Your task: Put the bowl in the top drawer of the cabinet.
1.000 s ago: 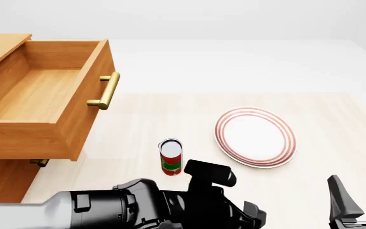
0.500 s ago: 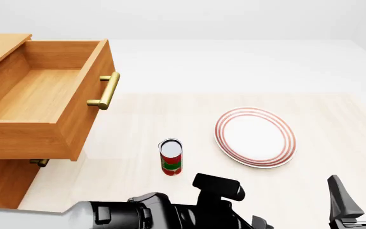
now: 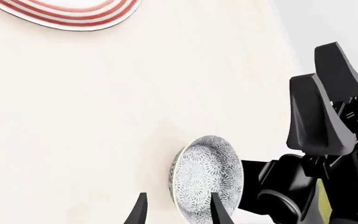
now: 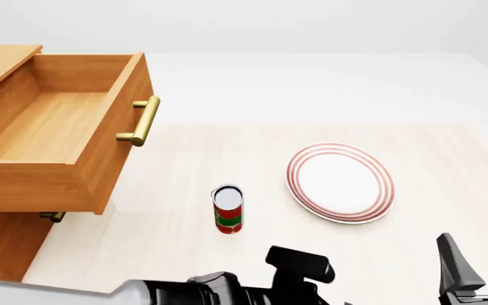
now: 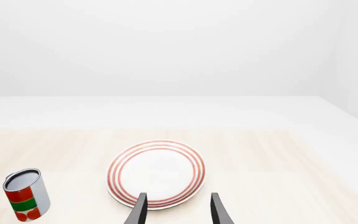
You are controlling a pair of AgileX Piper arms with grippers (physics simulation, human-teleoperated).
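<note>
Spread fingers [image 3: 140, 211] of the left gripper [image 3: 177, 212] hover over the bowl [image 3: 206, 175], holding nothing, with one tip over its rim. The bowl sits on the table [image 3: 92, 116] under the left gripper (out of the front view); the right gripper is also parted and empty. I'd lower so the rim sits between the fingers, pinch, then carry it to the open top drawer [image 4: 49, 127]
</note>
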